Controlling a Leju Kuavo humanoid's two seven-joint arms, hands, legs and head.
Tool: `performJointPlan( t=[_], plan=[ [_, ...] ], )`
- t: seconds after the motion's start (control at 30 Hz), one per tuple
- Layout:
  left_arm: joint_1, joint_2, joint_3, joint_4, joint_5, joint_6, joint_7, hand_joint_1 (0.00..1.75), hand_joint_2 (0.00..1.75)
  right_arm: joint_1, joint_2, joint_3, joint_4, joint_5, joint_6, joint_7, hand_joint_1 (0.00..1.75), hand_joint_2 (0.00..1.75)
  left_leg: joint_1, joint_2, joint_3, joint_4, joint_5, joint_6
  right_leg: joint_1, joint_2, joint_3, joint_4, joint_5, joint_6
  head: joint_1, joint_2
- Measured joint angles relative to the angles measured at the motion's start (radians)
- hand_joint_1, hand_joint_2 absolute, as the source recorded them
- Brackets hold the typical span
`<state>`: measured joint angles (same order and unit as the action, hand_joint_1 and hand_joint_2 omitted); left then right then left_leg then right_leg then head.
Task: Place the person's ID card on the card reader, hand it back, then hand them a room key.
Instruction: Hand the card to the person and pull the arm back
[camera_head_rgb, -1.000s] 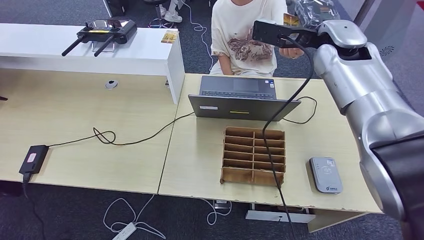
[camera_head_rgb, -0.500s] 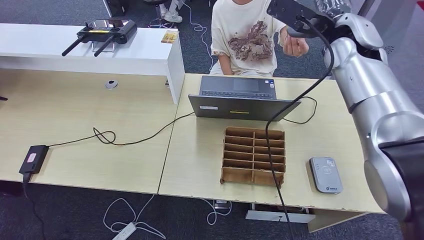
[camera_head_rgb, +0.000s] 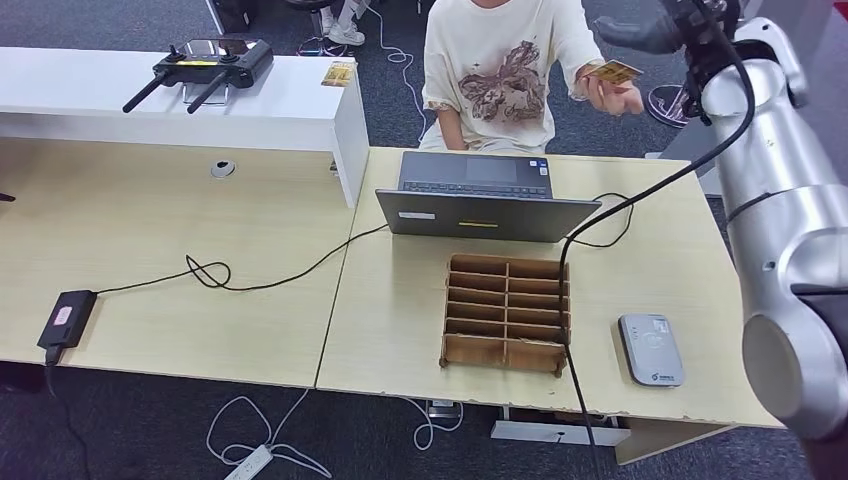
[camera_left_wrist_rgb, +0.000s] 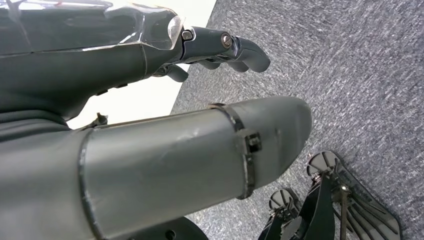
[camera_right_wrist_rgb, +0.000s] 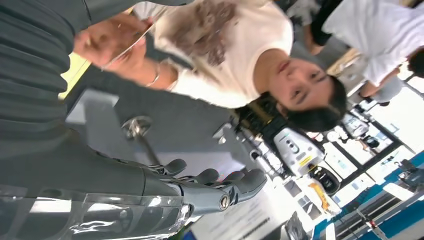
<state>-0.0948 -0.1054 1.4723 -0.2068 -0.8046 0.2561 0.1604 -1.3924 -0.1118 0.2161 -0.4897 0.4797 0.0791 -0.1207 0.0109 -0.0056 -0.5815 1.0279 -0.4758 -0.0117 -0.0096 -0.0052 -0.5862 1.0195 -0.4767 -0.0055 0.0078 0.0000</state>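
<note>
Worktop (camera_head_rgb: 400, 330) edge lies nearest me, pale wood, with the grey card reader (camera_head_rgb: 650, 349) flat near its front right corner; just left of the reader sits a brown divided tray (camera_head_rgb: 507, 312), and a black cable (camera_head_rgb: 565, 290) from my right arm (camera_head_rgb: 790, 230) trails down past the tray's right side; behind the tray an open laptop (camera_head_rgb: 478, 195) faces away from me; far to the left a small black box (camera_head_rgb: 66, 317) rests at the near edge on its own cord; a white raised counter (camera_head_rgb: 200, 100) beyond carries a black controller (camera_head_rgb: 205, 62) with two antennas.

My left robot hand (camera_left_wrist_rgb: 220, 47) hangs over grey carpet, its fingers lightly curled and apart from the thumb, nothing in them.

My right arm reaches up and forward past the far right of the worktop; my right robot hand (camera_right_wrist_rgb: 200, 187) in its wrist view has fingers loosely bent and spread from the thumb, holding nothing.

Beyond the laptop a person (camera_head_rgb: 500, 70) in a cream printed shirt sits; the person's hand (camera_head_rgb: 605, 92) holds the ID card (camera_head_rgb: 612, 71), a gold-coloured card lying roughly flat on the fingers; the card is near my right robot hand but apart from it, just to its left and a little lower in the head view.
</note>
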Motion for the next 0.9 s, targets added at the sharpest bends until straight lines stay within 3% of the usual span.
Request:
performJointPlan(
  t=[0.1,0.2,0.33,0.43,0.63,0.9],
  plan=[
    [0.0,-0.004,0.001,0.0,0.005,-0.001,0.0,0.0,0.0,0.048,-0.04,-0.032,-0.079,-0.153,0.057,0.014,0.0,1.75,0.0,-0.003,0.0,0.0,0.0,0.0,0.0,-0.003,0.001,-0.001,0.0,0.0,0.0,0.0],
    [0.002,-0.008,0.002,0.0,0.008,-0.005,0.0,0.0,0.0,0.162,-0.119,-0.04,-0.235,-0.373,0.082,0.035,0.0,1.75,0.0,-0.006,0.0,0.0,0.0,0.0,0.0,-0.006,0.004,-0.003,0.0,0.001,0.0,0.0],
    [0.005,-0.014,0.011,0.0,0.019,-0.007,-0.003,0.0,0.0,0.388,-0.246,-0.051,-0.491,-0.64,0.056,0.009,0.0,1.75,0.0,-0.008,0.0,0.0,-0.002,0.002,0.0,-0.007,0.006,-0.006,-0.001,0.001,0.0,0.0],
    [0.006,-0.018,0.016,0.0,0.023,-0.009,-0.006,0.0,0.0,0.599,-0.328,-0.082,-0.691,-0.745,0.011,-0.033,0.0,1.75,0.0,-0.008,0.0,0.0,-0.003,0.004,0.0,-0.007,0.007,-0.007,-0.001,0.002,0.0,0.0],
    [0.006,-0.023,0.018,0.0,0.021,-0.018,-0.006,0.0,0.0,1.017,-0.39,-0.184,-1.039,-0.772,-0.046,-0.149,0.0,1.75,0.0,-0.008,0.0,0.0,-0.006,0.006,0.001,-0.007,0.006,-0.007,-0.004,0.004,0.0,0.0],
    [0.005,-0.028,0.018,0.0,0.014,-0.03,0.0,0.0,0.0,1.404,-0.351,-0.235,-1.35,-0.626,-0.111,-0.27,0.0,1.75,0.001,-0.007,0.0,-0.002,-0.006,0.005,0.001,-0.007,0.006,-0.007,-0.006,0.003,0.0,0.0]
  ],
)
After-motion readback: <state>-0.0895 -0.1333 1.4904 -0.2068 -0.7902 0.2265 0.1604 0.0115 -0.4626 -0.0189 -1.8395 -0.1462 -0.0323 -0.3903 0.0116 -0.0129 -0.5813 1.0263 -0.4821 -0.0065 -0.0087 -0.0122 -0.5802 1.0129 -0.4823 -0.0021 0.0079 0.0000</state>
